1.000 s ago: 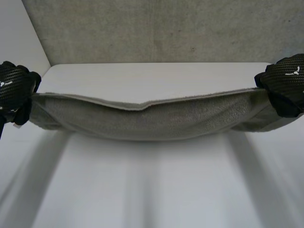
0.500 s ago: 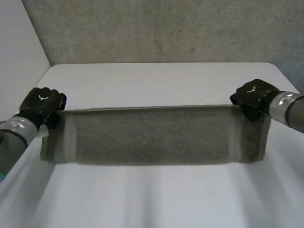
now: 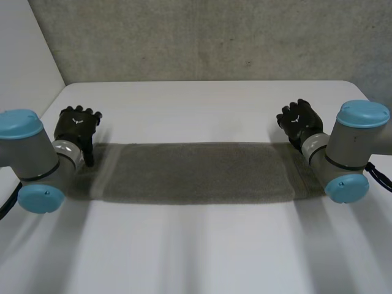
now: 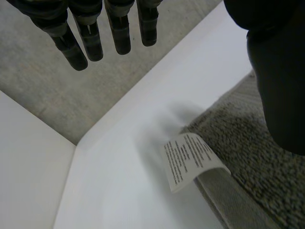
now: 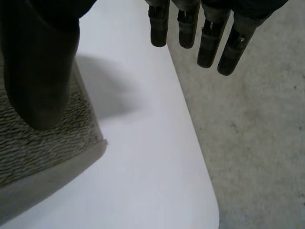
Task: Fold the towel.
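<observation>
The grey towel (image 3: 196, 174) lies as a long flat strip across the white table (image 3: 196, 251), back from its near edge. At its far corners the left hand (image 3: 76, 124) and right hand (image 3: 299, 120) hold nothing, fingers straight. A low thumb could snag a corner and skew the layers.

The left hand (image 3: 76, 125) and right hand (image 3: 299, 121) sit wide apart, fingers straight.

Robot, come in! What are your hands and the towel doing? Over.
Towel flat on table. Left hand open at its left end, right hand open at right end. Nothing blocking.
</observation>
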### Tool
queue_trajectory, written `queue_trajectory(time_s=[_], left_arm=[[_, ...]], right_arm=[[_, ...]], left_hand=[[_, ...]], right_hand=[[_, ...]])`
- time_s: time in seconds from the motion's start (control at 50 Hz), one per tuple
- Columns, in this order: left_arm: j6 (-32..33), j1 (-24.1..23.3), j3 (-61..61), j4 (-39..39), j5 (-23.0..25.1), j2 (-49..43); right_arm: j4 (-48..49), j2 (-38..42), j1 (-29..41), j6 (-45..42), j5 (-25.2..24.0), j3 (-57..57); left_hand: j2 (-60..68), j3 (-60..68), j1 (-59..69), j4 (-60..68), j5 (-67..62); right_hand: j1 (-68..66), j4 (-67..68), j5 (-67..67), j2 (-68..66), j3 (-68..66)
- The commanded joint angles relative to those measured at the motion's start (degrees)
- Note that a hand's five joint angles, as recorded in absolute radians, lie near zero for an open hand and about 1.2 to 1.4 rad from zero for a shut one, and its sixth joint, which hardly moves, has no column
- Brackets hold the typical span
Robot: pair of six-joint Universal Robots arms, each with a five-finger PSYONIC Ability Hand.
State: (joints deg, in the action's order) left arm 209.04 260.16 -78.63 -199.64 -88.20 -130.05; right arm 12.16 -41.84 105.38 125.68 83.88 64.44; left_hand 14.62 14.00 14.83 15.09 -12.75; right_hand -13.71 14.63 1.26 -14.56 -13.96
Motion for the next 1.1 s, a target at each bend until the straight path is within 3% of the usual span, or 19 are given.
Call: queue_trajectory(time_s=[0.02, 0.14, 0.22, 0.34, 0.54, 0.72, 0.82, 0.94, 0.98, 1.02, 1.04, 1.06, 1.08, 1.1], left_arm=[[-0.74, -0.27, -3.19, -0.23, 0.05, 4.81], [-4.43, 0.08, -9.61, -1.02, 2.60, 12.36], [-8.37, 0.79, -16.53, -2.51, 8.55, 19.28], [-13.56, 3.77, -25.94, -5.06, 16.12, 27.56], [-22.79, 5.97, -33.42, -6.38, 20.96, 30.38], [-23.15, 5.97, -35.80, -10.51, 20.97, 30.38], [-22.98, 5.80, -36.33, -11.13, 20.97, 30.38], [-22.98, 5.80, -36.51, -11.21, 20.97, 30.38], [-22.98, 5.89, -36.51, -11.48, 20.97, 30.38], [-22.98, 5.89, -36.51, -11.48, 20.97, 30.38], [-22.98, 5.89, -36.51, -11.56, 20.97, 30.47], [-22.98, 5.89, -36.51, -11.57, 20.97, 30.47], [-22.98, 5.97, -36.51, -11.57, 20.97, 30.47], [-22.98, 5.97, -36.51, -11.57, 20.97, 30.47]], right_arm=[[-0.74, -7.82, 0.09, 6.51, 1.38, 4.90], [-1.18, -19.15, -0.62, 17.76, -1.61, 12.29], [-4.15, -27.31, -0.88, 23.89, -7.39, 17.98], [-13.46, -31.11, -6.76, 30.49, -13.47, 22.56], [-17.97, -30.23, -11.68, 32.00, -16.82, 27.75], [-15.15, -22.32, -13.27, 31.64, -16.99, 27.40], [-14.63, -17.85, -14.24, 31.03, -16.47, 25.56], [-14.63, -15.82, -14.77, 29.27, -15.94, 24.50], [-14.80, -14.94, -15.03, 27.61, -15.68, 24.33], [-14.97, -14.41, -15.12, 26.64, -15.59, 24.24], [-15.06, -14.15, -15.20, 25.50, -15.33, 24.24], [-15.06, -14.15, -15.21, 25.49, -15.32, 24.24], [-14.89, -14.06, -15.38, 24.71, -14.54, 24.15], [-14.89, -14.06, -15.38, 24.70, -14.53, 24.15]], left_hand=[[-4.57, -3.95, -4.79, -5.04, 12.71], [-4.40, -3.78, -4.62, -4.87, 12.54], [-4.40, -3.78, -4.62, -4.87, 12.54], [-4.23, -3.62, -4.45, -4.71, 12.37], [-3.90, -3.28, -4.11, -4.37, 12.03], [-3.73, -3.11, -3.94, -4.20, 11.87], [-3.56, -2.94, -3.78, -4.03, 11.70], [-3.56, -2.94, -3.78, -4.03, 11.70], [-3.56, -2.94, -3.78, -4.03, 11.70], [-3.56, -2.94, -3.78, -4.03, 11.70], [-3.56, -2.94, -3.78, -4.03, 11.70], [-3.56, -2.94, -3.78, -4.03, 11.70], [-3.56, -2.94, -3.78, -4.03, 11.70], [-3.56, -2.94, -3.78, -4.03, 11.70]], right_hand=[[3.71, -4.63, -1.26, 4.56, 3.96], [3.71, -4.63, -1.26, 4.56, 3.96], [3.71, -4.63, -1.26, 4.56, 3.96], [1.49, -2.41, 0.95, 2.34, 1.74], [-1.92, 1.00, 4.36, -1.07, -1.67], [-7.98, 7.06, 10.43, -7.13, -7.73], [-22.92, 22.00, 25.37, -22.07, -22.67], [-27.33, 26.41, 29.77, -26.48, -27.08], [-39.06, 38.14, 41.50, -38.20, -38.80], [-41.60, 40.68, 44.04, -40.75, -41.35], [-53.28, 52.36, 55.73, -52.43, -53.03], [-53.40, 52.48, 55.84, -52.55, -53.15], [-66.17, 65.25, 68.61, -65.31, -65.91], [-66.29, 65.37, 68.74, -65.44, -66.04]])
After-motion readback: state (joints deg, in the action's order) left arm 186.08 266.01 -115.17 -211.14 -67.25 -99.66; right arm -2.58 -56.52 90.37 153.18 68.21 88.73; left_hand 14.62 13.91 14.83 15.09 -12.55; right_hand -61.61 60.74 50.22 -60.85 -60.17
